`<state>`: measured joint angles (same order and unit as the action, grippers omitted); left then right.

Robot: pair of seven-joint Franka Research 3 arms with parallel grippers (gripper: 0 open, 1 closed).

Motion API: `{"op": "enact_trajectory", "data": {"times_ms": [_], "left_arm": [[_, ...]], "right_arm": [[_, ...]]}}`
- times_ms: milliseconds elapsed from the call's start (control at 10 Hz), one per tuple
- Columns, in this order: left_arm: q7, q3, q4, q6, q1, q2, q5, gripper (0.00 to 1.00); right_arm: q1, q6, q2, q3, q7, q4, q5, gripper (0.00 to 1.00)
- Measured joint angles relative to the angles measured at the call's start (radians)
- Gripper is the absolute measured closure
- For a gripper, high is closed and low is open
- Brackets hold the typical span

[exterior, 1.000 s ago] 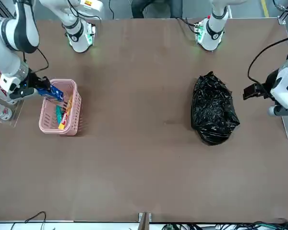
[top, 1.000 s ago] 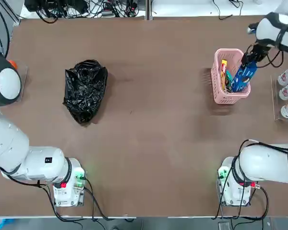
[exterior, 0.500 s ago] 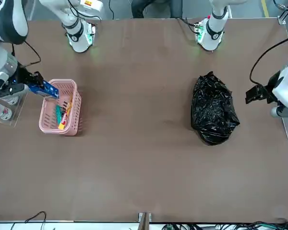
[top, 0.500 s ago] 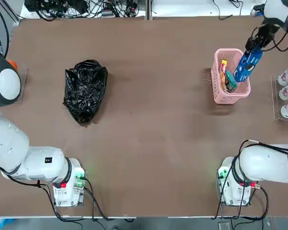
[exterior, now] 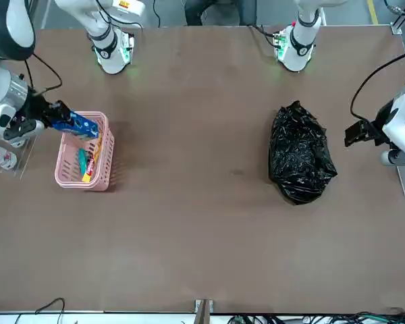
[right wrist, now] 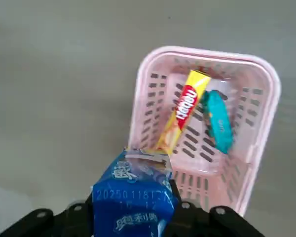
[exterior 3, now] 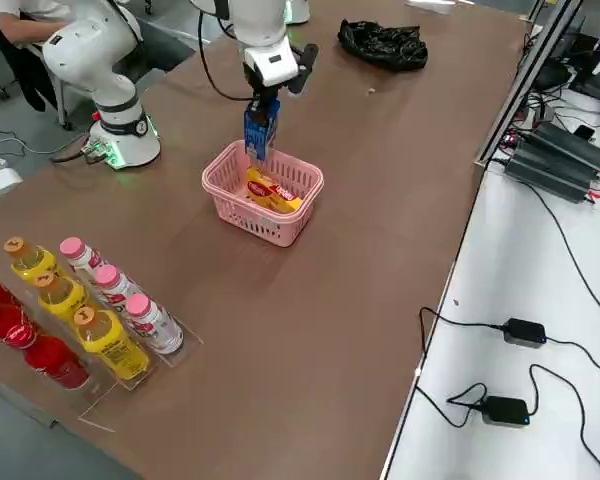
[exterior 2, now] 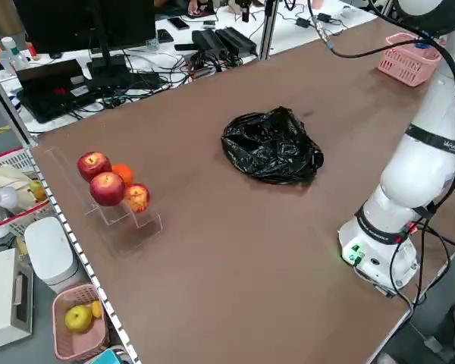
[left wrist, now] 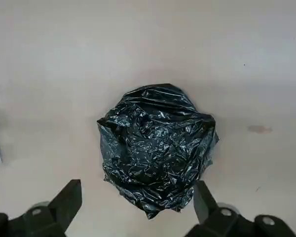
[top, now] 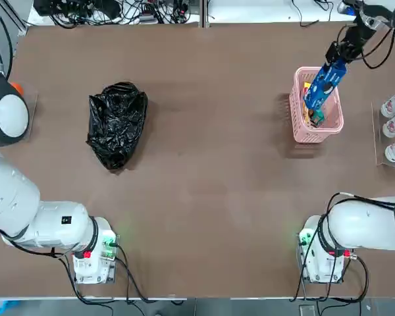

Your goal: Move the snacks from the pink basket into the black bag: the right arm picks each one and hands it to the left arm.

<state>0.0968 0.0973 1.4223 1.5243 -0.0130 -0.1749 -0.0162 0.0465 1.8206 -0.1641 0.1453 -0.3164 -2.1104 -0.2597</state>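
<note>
The right gripper [top: 334,58] is at the upper right of the top view, above the far end of the pink basket [top: 333,125]. Its fingers are closed partway onto the upper end of the blue snack [top: 318,85], which hangs from them at a slant, lower end over the basket interior. In the right wrist view the blue snack [right wrist: 134,195] sits clamped between the two fingers at the lower centre of the frame, clear of the pink basket [right wrist: 153,84] beyond it. The yellow snack [right wrist: 182,117] and the teal snack [right wrist: 218,120] lie inside the basket, side by side; whether they touch cannot be told. In the right side view the blue snack [exterior 3: 257,129] hangs upright above the basket rim.

The left gripper [exterior: 362,131] is at the right edge of the front view, raised off the worktop [top: 210,171] and apart from the black bag [top: 116,124]. In the left wrist view its fingers [left wrist: 67,202] stand wide apart and hold nothing; the black bag [left wrist: 157,147] lies on the worktop beyond them, framed between the two fingertips, not touched.
</note>
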Motion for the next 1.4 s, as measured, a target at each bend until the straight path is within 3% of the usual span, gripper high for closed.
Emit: {"op": "enact_trajectory", "data": {"times_ms": [400,800,1100,1400], "left_arm": [[0.125,0.000,0.013,-0.039,0.002,-0.012,0.046,0.00],[0.434,0.005,0.016,-0.040,0.080,-0.048,0.053,0.00],[0.675,0.006,0.017,-0.040,0.142,-0.073,0.100,0.00],[0.943,0.006,0.018,0.008,0.165,-0.120,0.189,0.00]], "right_arm": [[0.003,-0.054,0.066,-0.002,0.020,0.070,-0.263,0.47],[0.039,-0.040,0.137,-0.003,0.097,0.076,-0.541,0.47],[0.153,0.087,0.163,-0.005,0.150,0.075,-0.702,0.47],[0.344,0.322,0.182,-0.008,0.269,0.078,-0.859,0.47]]}}
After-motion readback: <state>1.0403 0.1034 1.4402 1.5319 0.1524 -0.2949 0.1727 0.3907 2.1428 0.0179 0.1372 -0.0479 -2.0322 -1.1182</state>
